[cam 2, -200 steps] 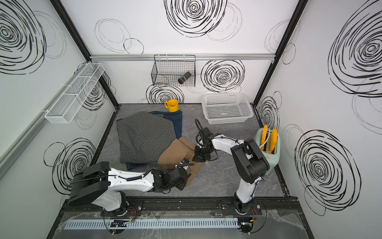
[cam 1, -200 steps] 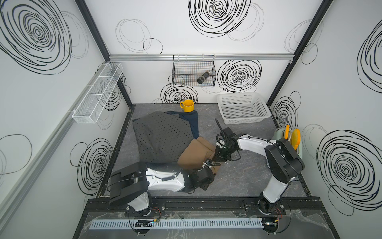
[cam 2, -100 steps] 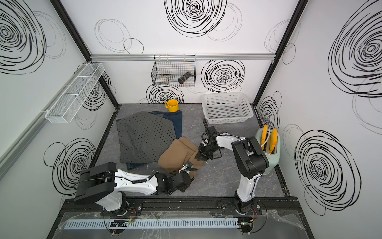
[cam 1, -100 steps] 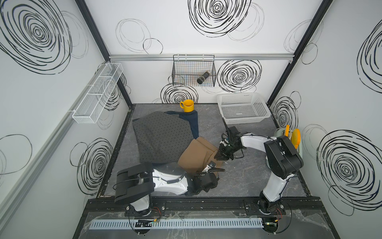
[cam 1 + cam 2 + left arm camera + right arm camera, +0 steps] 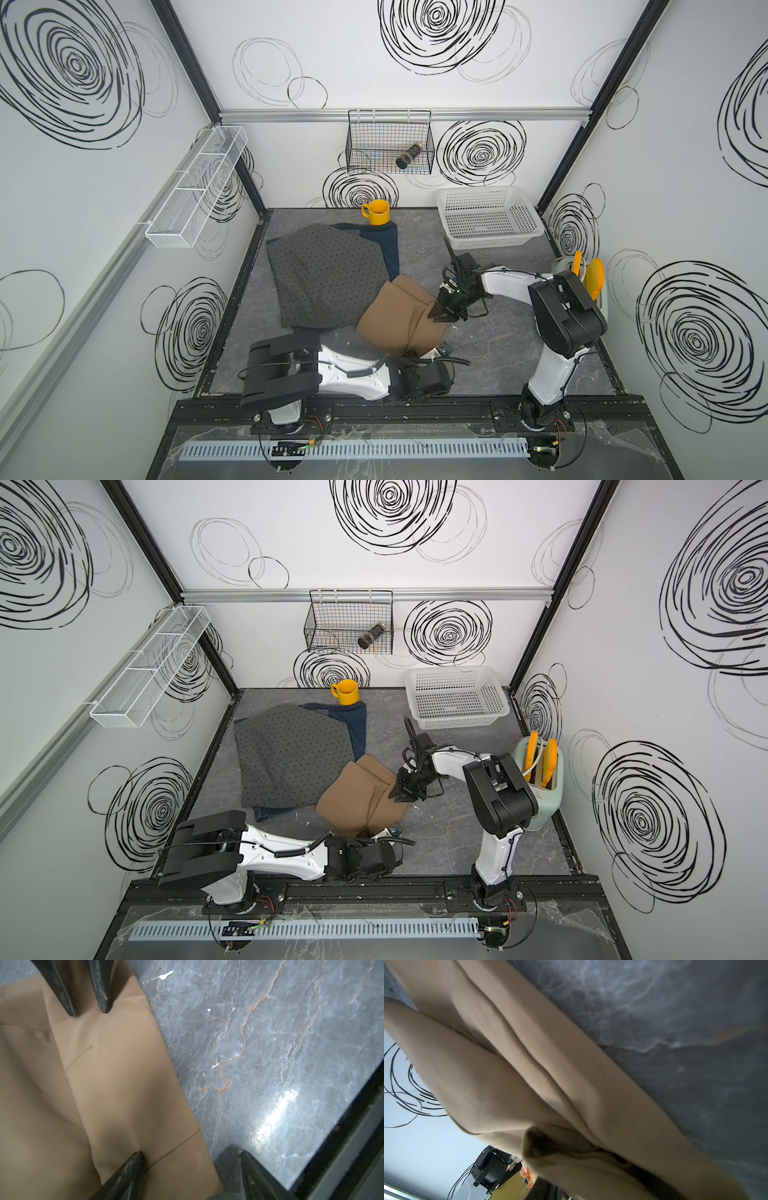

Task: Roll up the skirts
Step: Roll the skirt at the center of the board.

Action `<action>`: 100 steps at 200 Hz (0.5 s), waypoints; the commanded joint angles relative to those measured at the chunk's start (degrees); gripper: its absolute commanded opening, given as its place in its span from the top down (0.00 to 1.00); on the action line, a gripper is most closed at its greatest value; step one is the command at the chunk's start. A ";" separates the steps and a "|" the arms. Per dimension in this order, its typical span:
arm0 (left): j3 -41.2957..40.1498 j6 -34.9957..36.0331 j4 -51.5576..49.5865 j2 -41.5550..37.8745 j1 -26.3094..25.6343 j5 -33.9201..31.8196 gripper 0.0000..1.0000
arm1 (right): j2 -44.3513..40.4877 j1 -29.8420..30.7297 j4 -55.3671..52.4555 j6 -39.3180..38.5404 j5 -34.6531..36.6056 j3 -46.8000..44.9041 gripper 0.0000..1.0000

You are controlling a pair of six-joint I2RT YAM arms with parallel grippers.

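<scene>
Nearest, the left gripper stands wide, one finger on a near corner of the tan skirt, the other on the grey marbled table. Across this folded skirt the right gripper, jaws narrow, hovers at a raised fold. Beyond lies the dotted grey skirt, covering most of the denim skirt; a yellow mug stands at its far edge.

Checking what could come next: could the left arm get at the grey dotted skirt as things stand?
Probably yes: the grey dotted skirt lies mostly uncovered, its near edge close to the left arm's base, and the left gripper is open.
</scene>
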 commanded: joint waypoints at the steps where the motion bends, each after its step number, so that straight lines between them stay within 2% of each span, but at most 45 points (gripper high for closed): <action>1: 1.66 2.03 -7.09 3.27 -1.04 0.04 0.21 | 1.27 0.51 0.60 -1.07 4.22 0.41 0.73; 27: 1.34 1.43 -8.29 4.48 -2.30 -4.52 0.26 | 0.96 0.78 0.57 -1.12 4.71 0.35 0.72; 62: 0.76 0.51 -8.74 5.73 -2.46 -10.44 0.64 | 0.61 0.95 0.92 -1.31 4.86 -0.01 0.72; 100: 0.04 -0.61 -5.71 4.46 -2.59 -13.37 0.90 | 0.31 1.08 0.74 -1.49 5.06 0.26 0.70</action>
